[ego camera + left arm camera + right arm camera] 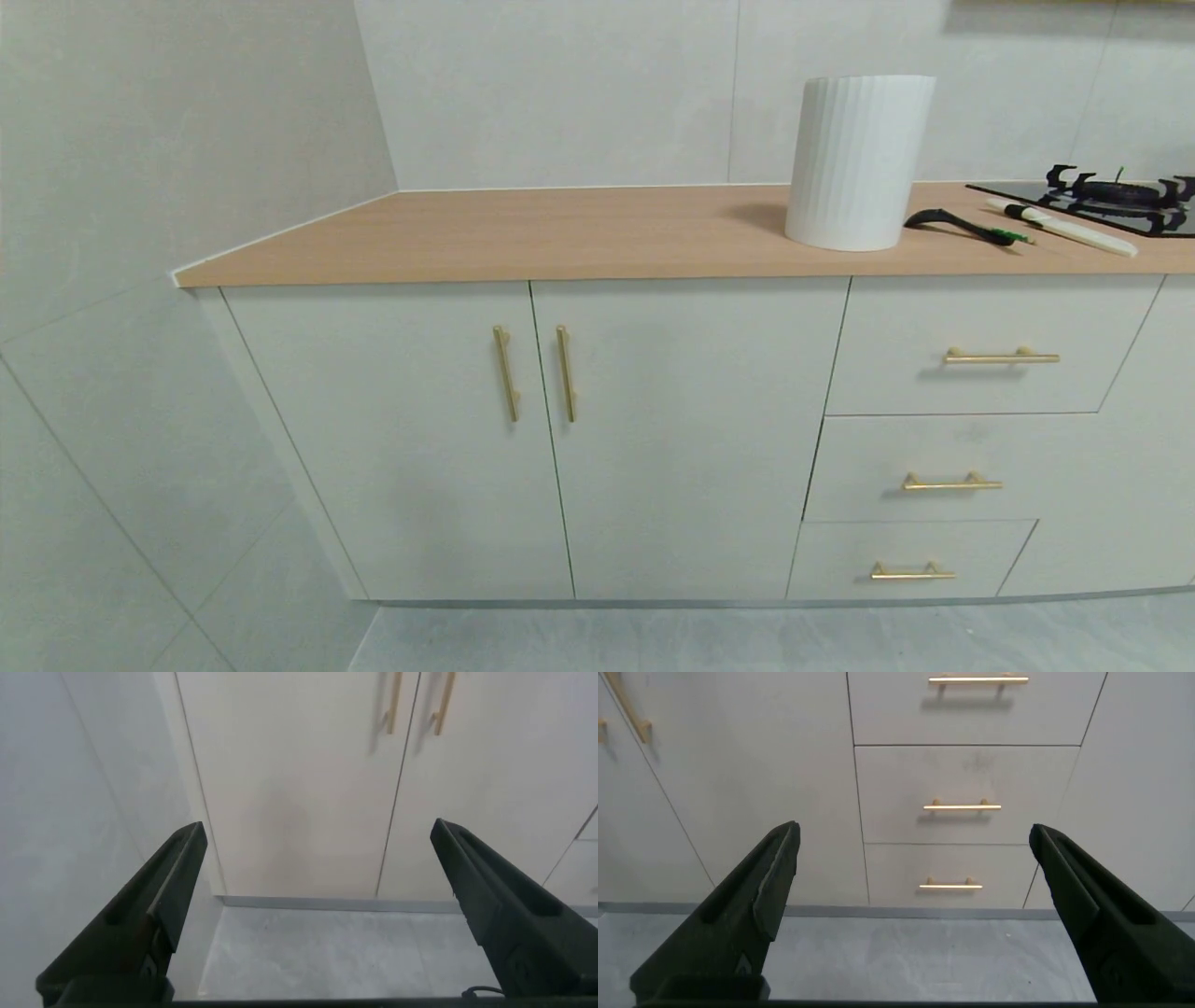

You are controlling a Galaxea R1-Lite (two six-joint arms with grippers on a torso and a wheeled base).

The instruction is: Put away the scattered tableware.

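On the wooden countertop point(560, 233) stands a tall white ribbed container point(859, 161). To its right lie a black-handled utensil point(962, 225) with a green tip and a long white utensil point(1064, 227), close to the stove. My left gripper point(318, 845) is open, low down, facing the double cabinet doors point(308, 775) and the floor. My right gripper point(915, 845) is open too, low in front of the drawers point(971, 793), holding nothing.
A black gas stove point(1116, 198) sits at the counter's far right. Below are two cabinet doors point(541, 429) with gold handles and three drawers point(971, 420). A tiled wall point(140, 280) closes off the left side. Grey floor point(747, 639) lies in front.
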